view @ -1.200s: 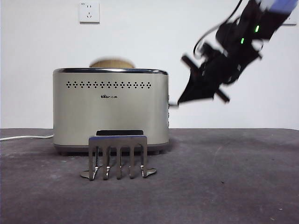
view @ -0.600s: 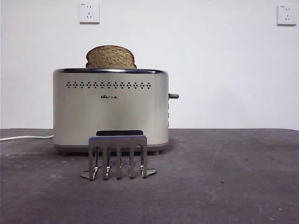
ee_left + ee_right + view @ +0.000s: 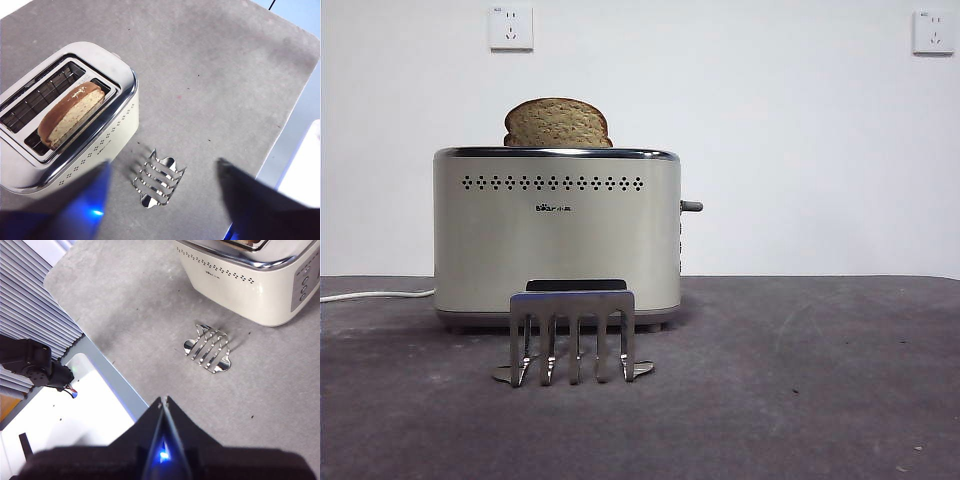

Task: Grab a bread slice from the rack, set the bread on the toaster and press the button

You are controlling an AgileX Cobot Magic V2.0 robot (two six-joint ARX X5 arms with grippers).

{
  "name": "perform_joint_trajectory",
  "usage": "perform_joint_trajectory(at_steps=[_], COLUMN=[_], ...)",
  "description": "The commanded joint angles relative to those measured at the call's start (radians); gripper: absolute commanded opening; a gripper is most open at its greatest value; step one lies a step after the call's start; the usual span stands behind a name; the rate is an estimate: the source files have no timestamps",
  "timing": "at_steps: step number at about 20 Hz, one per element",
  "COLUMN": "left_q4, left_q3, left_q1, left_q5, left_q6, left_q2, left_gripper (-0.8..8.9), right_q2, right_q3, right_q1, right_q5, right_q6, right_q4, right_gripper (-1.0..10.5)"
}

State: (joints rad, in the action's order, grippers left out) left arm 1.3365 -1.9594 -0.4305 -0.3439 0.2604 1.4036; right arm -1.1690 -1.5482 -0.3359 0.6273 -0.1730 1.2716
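Pincers both idle, high over the grey surface (image 3: 800, 380), nothing held. My left pincer (image 3: 162, 200) is spread wide, jaws at the bottom corners of its view, w/ the rack (image 3: 159, 178) between them farther off. My right pincer (image 3: 163, 412) is pressed together to a point. Rack stands empty just in front of the toaster (image 3: 557, 235), centre-left of the front view. Slice of bread (image 3: 557, 123) sits upright in a toaster slot, domed top poking above the chrome rim. White cord (image 3: 375, 294) exits at left edge.
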Motion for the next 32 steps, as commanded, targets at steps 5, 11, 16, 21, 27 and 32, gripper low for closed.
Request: perform_joint_trajectory(at_steps=[5, 11, 16, 21, 27, 32], left_q4=[0.048, 0.048, 0.045, -0.140, -0.444, -0.729], left_q3=[0.002, 0.002, 0.002, 0.003, 0.144, 0.573], left_q1=[-0.002, -0.002, 0.000, 0.085, 0.327, 0.460], left_q5=[0.000, 0.002, 0.004, 0.027, 0.028, 0.097], left_q6=[-0.006, -0.006, -0.006, 0.051, 0.051, 0.081], left_q2=[0.000, 0.000, 0.000, -0.095, -0.353, -0.641], left_gripper=[-0.04, -0.04, -0.04, -0.04, -0.04, -0.04], right_q2=[0.005, 0.005, 0.005, 0.005, 0.005, 0.005], right_q3=[0.006, 0.006, 0.006, 0.006, 0.006, 0.006], right_q1=[0.000, 0.001, 0.001, 0.001, 0.001, 0.001], right_q5=[-0.001, -0.006, -0.006, -0.005, -0.006, -0.006], right_q6=[0.000, 0.000, -0.001, 0.000, 0.000, 0.000], right_q4=[-0.003, -0.003, -0.003, -0.003, -0.003, -0.003], right_gripper=[0.0, 0.0, 0.0, 0.0, 0.0, 0.0])
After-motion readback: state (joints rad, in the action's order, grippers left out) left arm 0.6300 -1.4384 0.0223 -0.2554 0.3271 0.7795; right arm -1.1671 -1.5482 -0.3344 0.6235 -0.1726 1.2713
